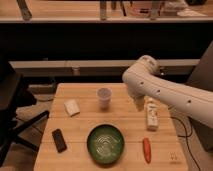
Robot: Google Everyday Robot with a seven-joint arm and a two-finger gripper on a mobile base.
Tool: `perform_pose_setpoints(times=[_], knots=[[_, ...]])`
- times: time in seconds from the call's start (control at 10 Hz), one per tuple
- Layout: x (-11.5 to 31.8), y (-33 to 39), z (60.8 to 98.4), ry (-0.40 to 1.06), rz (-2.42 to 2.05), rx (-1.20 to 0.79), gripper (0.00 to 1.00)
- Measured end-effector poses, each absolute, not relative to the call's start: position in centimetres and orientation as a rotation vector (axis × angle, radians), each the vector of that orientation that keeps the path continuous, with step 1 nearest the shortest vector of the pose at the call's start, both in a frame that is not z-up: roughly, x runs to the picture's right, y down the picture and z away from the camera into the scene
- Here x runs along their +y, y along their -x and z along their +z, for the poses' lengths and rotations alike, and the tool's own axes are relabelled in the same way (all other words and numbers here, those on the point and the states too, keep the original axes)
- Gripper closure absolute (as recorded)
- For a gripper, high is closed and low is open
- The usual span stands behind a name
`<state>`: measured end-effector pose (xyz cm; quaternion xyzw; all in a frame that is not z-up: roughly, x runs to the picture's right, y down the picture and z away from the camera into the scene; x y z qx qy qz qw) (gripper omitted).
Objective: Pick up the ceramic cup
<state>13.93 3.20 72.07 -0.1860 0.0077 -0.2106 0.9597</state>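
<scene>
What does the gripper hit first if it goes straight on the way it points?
Probably bare table. The gripper hangs pointing down, right of the ceramic cup, close beside the white bottle. Depth is unclear, so it might clip the bottle.

Odds and ends on a wooden table (165, 152)
A green bowl (105, 144) sits front centre, with a carrot (146, 150) just to its right and a white bottle (151, 119) beyond that. A black bar (59, 140) lies front left, a pale block (72, 107) behind it.
</scene>
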Motion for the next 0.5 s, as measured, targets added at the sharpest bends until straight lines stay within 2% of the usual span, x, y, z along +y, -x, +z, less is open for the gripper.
perform_pose_setpoints(times=[0.5], knots=[[2.7,-12.5,72.9,0.351,-0.497,-0.005,0.2]])
